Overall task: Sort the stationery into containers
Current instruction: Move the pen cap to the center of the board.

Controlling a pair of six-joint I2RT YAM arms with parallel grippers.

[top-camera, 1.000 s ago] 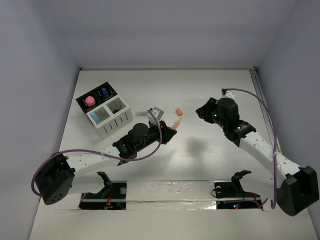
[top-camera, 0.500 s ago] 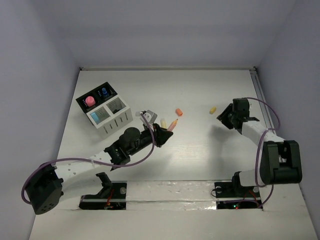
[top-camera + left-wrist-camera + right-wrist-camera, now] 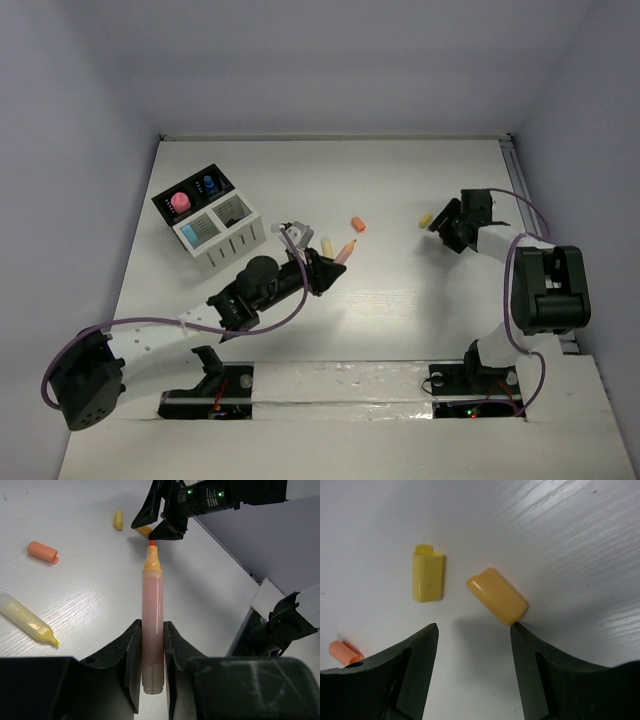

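Highlighter, orange and uncapped, sits clamped in the left gripper, tip pointing toward the right gripper, whose jaws stand parted over an amber cap lying slantwise on the table, just beside one fingertip. Farther off to the left, well apart, waits the four-compartment organizer.

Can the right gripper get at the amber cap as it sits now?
Probably yes. The right gripper is open, with the amber cap just ahead and nothing between them. The cap sits off-centre to the jaws, so a slight shift may help.
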